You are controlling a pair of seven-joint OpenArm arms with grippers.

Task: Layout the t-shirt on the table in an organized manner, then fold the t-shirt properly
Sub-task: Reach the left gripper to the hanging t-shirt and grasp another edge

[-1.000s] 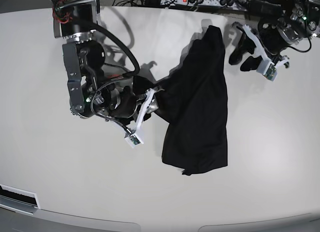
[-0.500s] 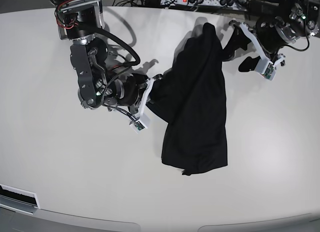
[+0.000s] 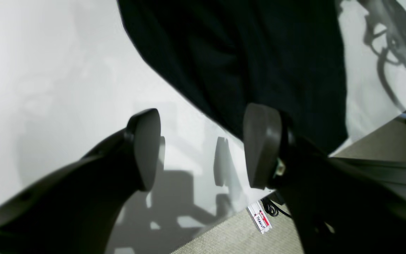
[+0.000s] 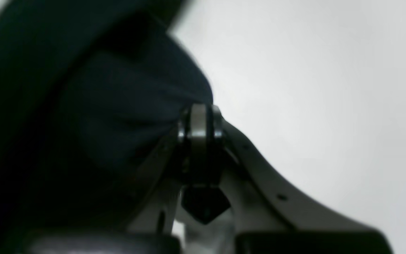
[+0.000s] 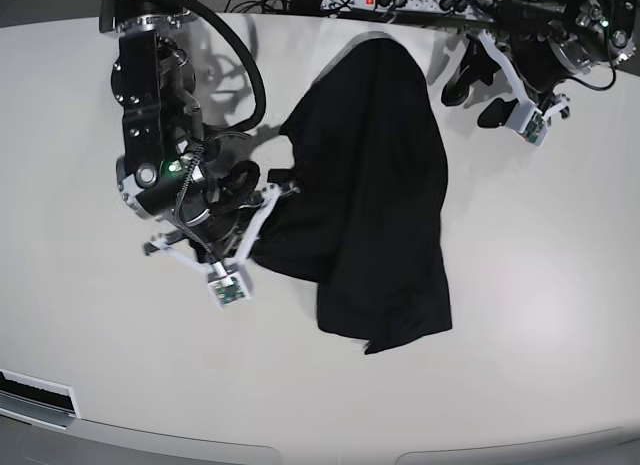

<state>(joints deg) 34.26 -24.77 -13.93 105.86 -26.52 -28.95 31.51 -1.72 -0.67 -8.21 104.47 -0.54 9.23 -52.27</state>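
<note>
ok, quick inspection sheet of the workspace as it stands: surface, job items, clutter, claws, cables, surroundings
Surface: white glossy table, bare wherever the cloth does not cover it.
Job's things: black t-shirt, bunched and creased, not spread flat; its far end lies near the table's far edge.
Clutter: nothing seen on the table.
Claws: right claw shut on the t-shirt's edge; left claw open, empty, beside the shirt's far end.
Cables: black cable loop on the right arm; tangled leads and a white power strip behind the table.
Surroundings: beige floor with a small printed label below the table edge.
</note>
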